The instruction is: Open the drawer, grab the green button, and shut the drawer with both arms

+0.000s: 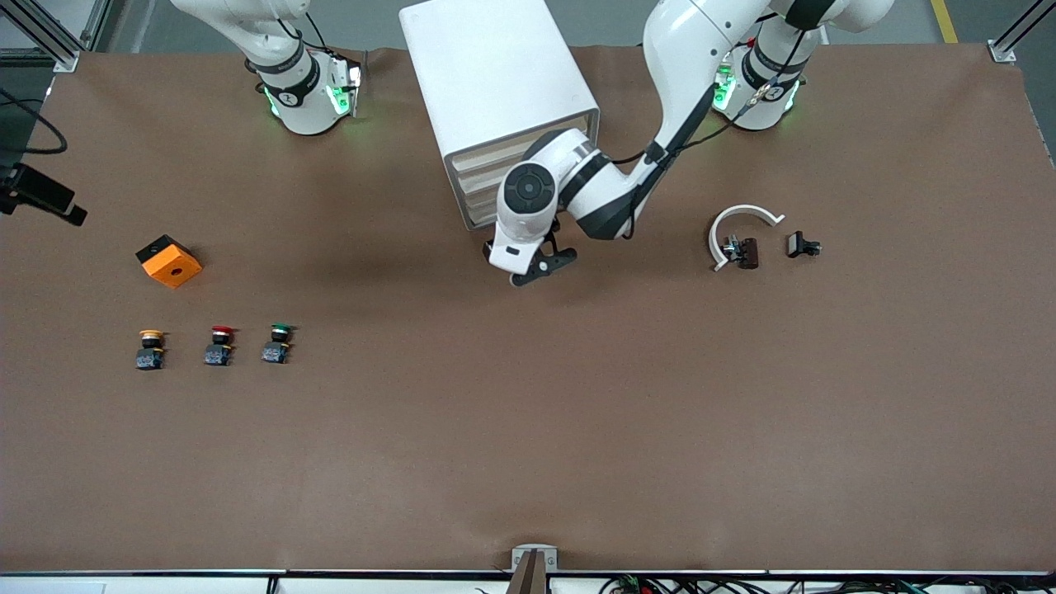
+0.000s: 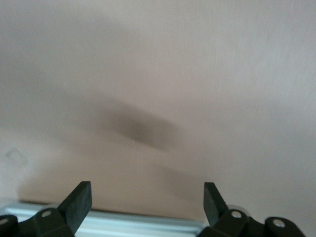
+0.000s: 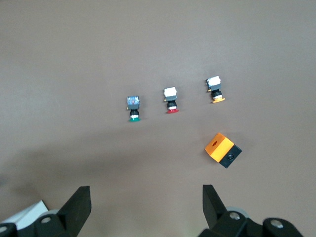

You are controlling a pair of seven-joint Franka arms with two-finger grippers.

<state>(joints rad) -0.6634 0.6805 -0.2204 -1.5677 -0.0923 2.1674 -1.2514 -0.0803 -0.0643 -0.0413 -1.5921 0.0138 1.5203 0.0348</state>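
The white cabinet (image 1: 495, 82) stands near the arms' bases, its cream drawer fronts turned toward the front camera. The lowest drawer (image 1: 480, 216) looks shut. My left gripper (image 1: 532, 268) hangs open just in front of it, low over the table. In the left wrist view the left gripper (image 2: 146, 202) holds nothing, and a pale white edge (image 2: 143, 224) shows between its fingers. The green-capped button (image 1: 278, 343) sits on the table toward the right arm's end. In the right wrist view the open, empty right gripper (image 3: 146, 202) is high over the table, with the green button (image 3: 134, 107) below it.
A red-capped button (image 1: 219, 345) and a yellow-capped one (image 1: 150, 348) stand in a row with the green one. An orange box (image 1: 168, 261) lies farther from the front camera than these. A white curved piece (image 1: 738, 227) and small black parts (image 1: 803, 245) lie toward the left arm's end.
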